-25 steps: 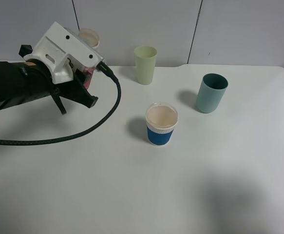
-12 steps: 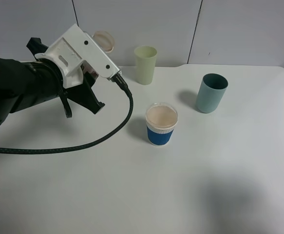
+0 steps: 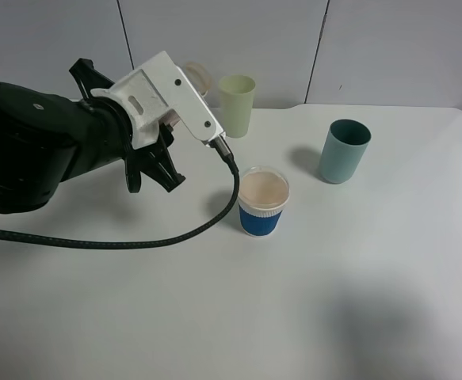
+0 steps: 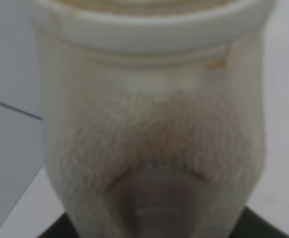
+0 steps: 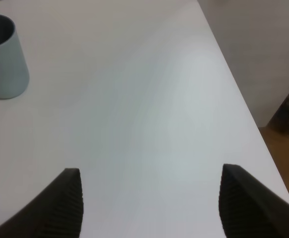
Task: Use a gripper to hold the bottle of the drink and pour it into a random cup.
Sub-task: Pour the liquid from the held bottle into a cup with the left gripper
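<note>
Shifted rightward above the tabletop (image 3: 215,317), the left hand (image 3: 163,127) has been brought closer to the cup (image 3: 262,202).
The bottle of the drink (image 3: 197,77) is clamped in the hand and held off the tabletop, its capless rim showing just past the white housing. A faint tan tint is seen in the cloudy plastic. Pouring is judged not yet begun, as the cup stands just right of the hand.

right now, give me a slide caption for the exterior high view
Left gripper holds the drink bottle left of the blue-sleeved cup; pale green tumbler and teal tumbler stand farther back.
</note>
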